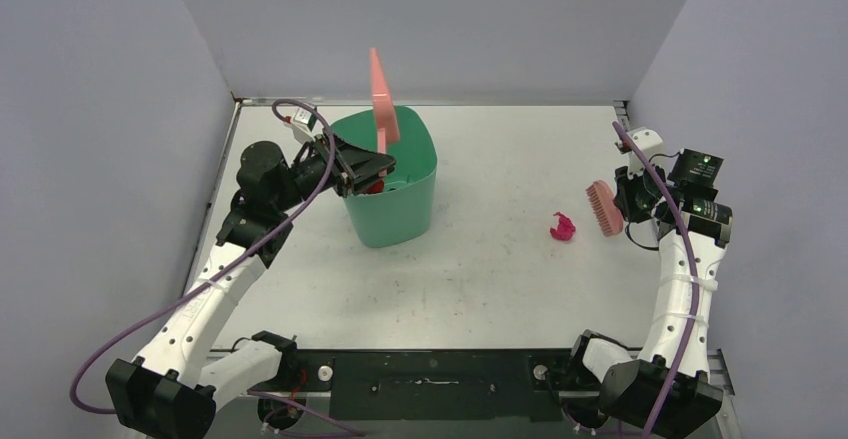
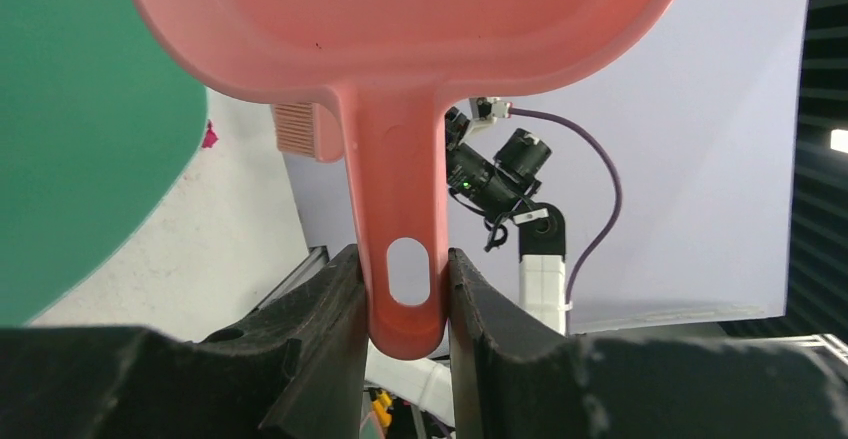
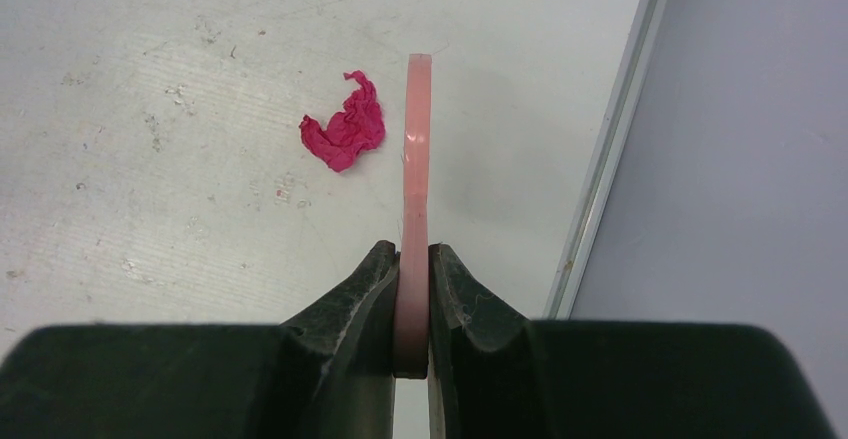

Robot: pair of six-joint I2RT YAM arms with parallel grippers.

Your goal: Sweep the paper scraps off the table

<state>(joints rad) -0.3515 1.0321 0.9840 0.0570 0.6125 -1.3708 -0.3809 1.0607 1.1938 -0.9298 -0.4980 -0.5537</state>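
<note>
On table [image 1: 500,279], one scrap [image 1: 563,226] (red), one bin [image 1: 390,204]

arms [image 1: 200,304]: white links, black joints | cables [image 1: 684,234]: purple | bases [image 1: 160,399]: black

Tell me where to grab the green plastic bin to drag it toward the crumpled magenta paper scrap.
Pinch the green plastic bin at its thin top rim on the side facing the crumpled magenta paper scrap, coming straight down, one finger inside and one outside. The body looks too wide to span, and the left gripper holding the pink plastic dustpan crowds the opposite side.
</note>
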